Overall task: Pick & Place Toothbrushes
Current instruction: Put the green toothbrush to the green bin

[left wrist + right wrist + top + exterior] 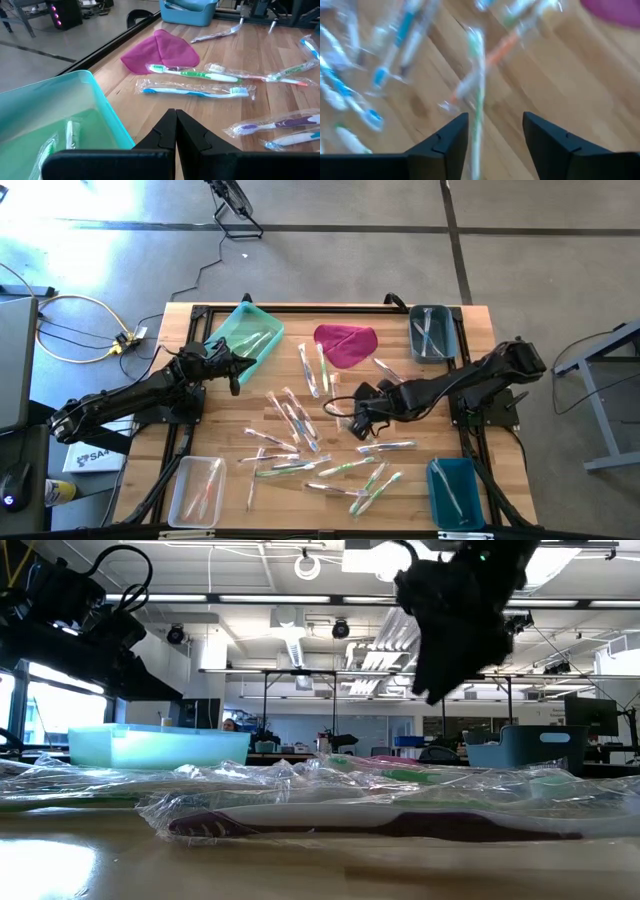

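Many toothbrushes (300,430) in clear wrappers lie scattered flat on the wooden table (470,370). My right gripper (348,418) hangs open above the table's middle and points steeply down. In the right wrist view a green-handled toothbrush (477,75) and an orange one (495,55) cross on the wood below its fingers (495,132). The low view shows it (440,680) clear of the tabletop. My left gripper (237,375) is shut and holds nothing beside the turquoise bin (60,115), which holds a few wrapped toothbrushes (70,135).
A magenta cloth (345,343) lies at the far middle. A grey-blue bin (432,332) sits at the far right, a blue bin (455,492) at the near right and a clear bin (195,490) at the near left. Each bin holds toothbrushes.
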Available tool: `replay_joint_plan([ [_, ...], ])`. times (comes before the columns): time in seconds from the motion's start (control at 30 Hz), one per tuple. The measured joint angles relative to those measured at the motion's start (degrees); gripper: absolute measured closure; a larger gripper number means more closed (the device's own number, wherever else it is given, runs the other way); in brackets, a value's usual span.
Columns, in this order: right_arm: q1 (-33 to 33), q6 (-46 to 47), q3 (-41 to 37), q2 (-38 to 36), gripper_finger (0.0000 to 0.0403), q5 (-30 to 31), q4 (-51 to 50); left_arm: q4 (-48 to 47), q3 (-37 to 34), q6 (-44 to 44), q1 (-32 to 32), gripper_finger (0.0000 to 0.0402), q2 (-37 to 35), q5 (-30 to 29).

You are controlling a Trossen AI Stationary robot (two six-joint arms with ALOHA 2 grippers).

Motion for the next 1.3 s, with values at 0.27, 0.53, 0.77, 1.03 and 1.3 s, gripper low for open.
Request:
replay_joint_plan([
  [0.27, 2.04, 3.99, -6.36, 0.0, 0.0222, -2.3, 10.17, 0.0, 0.0, -0.03, -0.02, 0.0402, 0.0, -0.02],
  [0.53, 3.23, 3.67, -8.66, 0.0, 0.0226, -1.61, 11.23, 0.0, 0.0, -0.03, 0.0, 0.0402, -0.02, -0.15],
  [0.77, 3.21, 2.34, -8.73, 0.0, 0.0226, 0.14, 12.95, 0.0, 0.0, -0.05, -0.01, 0.0402, 0.0, -0.15],
  [1.03, 3.22, 2.44, -8.73, 0.0, 0.0227, 1.33, 13.36, 0.0, -0.02, -0.05, 0.0, 0.0402, 0.0, -0.13],
  [1.3, 3.22, 2.44, -8.73, 0.0, 0.0227, 1.36, 13.33, 0.0, 0.0, -0.05, 0.0, 0.0402, 0.0, -0.13],
])
